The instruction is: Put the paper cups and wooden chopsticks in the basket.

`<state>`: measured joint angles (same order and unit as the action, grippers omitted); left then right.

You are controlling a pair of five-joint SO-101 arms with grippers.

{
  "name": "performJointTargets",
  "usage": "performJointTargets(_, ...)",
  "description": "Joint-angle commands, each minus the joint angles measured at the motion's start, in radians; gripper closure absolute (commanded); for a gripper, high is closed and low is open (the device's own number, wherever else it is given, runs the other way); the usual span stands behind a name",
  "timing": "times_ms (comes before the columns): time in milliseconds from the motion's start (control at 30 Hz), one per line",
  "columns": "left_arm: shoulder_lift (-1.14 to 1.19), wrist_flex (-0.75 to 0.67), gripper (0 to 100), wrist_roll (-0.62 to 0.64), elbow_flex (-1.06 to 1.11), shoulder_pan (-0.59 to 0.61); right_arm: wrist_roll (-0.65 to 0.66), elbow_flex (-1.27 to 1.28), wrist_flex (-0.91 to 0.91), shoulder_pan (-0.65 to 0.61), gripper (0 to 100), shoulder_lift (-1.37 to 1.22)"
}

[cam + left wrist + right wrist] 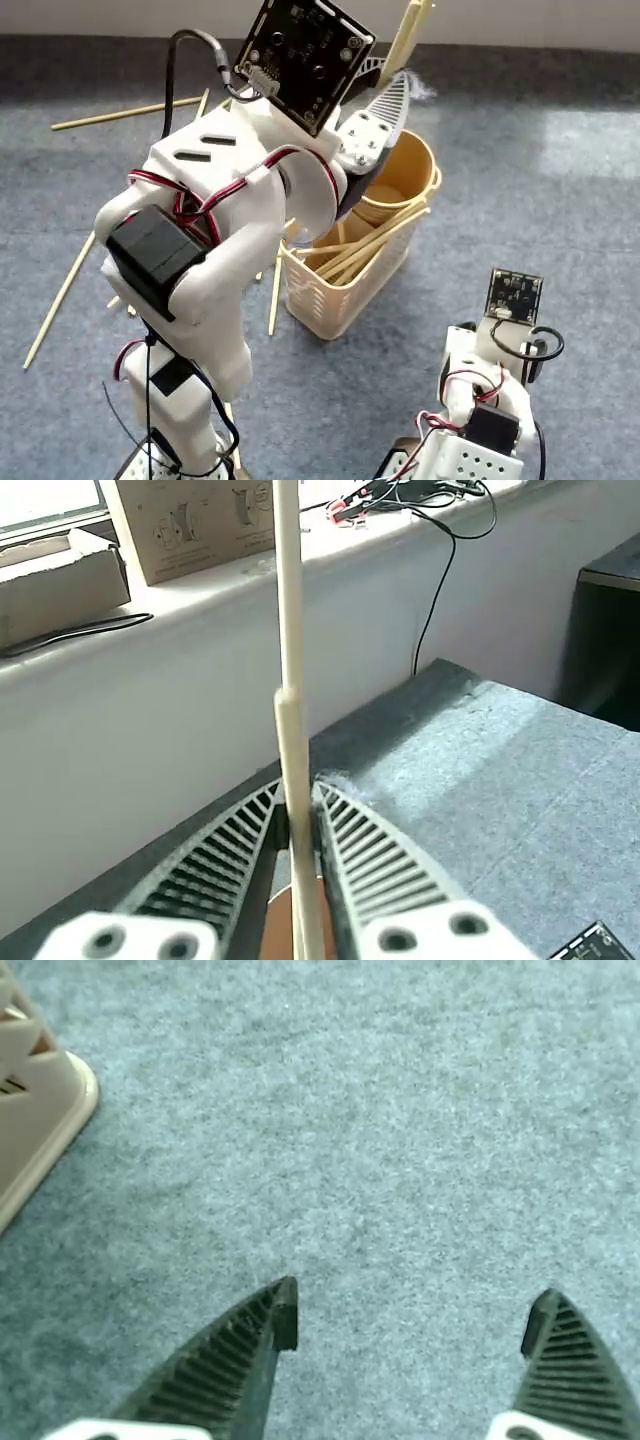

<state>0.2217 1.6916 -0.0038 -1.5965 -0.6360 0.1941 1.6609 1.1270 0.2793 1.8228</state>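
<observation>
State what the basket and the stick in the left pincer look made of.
The cream slotted basket looks like moulded plastic: smooth, even slots. The pale straight chopstick in the left pincer is probably bare wood or bamboo: matte, light tan.

Pale cream basket showing a slotted lattice pattern, paper cup showing mustard tan, wooden chopsticks showing light blond, table carpet showing speckled blue-grey, left gripper showing light grey ribbing and right gripper showing black ribbing over white bases.
</observation>
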Motion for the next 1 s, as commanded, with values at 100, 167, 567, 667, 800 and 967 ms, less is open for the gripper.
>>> performJointTargets(100, -0.001, -0.04, 100, 0.066, -0.004, -0.022, 0.011, 0.076, -0.019, 0.005, 65.2, 0.008)
performJointTargets(167, 0.025, -0.038, 100, 0.072, -0.005, -0.021, 0.011, 0.076, -0.019, 0.005, 65.2, 0.008)
performJointTargets(567, 0.061, -0.034, 88, 0.072, -0.013, 0.019, 0.011, 0.076, -0.019, 0.007, 65.2, 0.008)
performJointTargets(667, 0.061, 0.0, 87, 0.072, -0.015, 0.058, 0.011, 0.076, -0.019, 0.007, 65.2, 0.008)
performJointTargets(800, 0.059, 0.021, 88, 0.074, -0.015, 0.094, 0.011, 0.076, -0.019, 0.007, 65.2, 0.008)
performJointTargets(967, 0.058, 0.038, 88, 0.072, -0.016, 0.122, 0.011, 0.076, -0.019, 0.007, 65.2, 0.008)
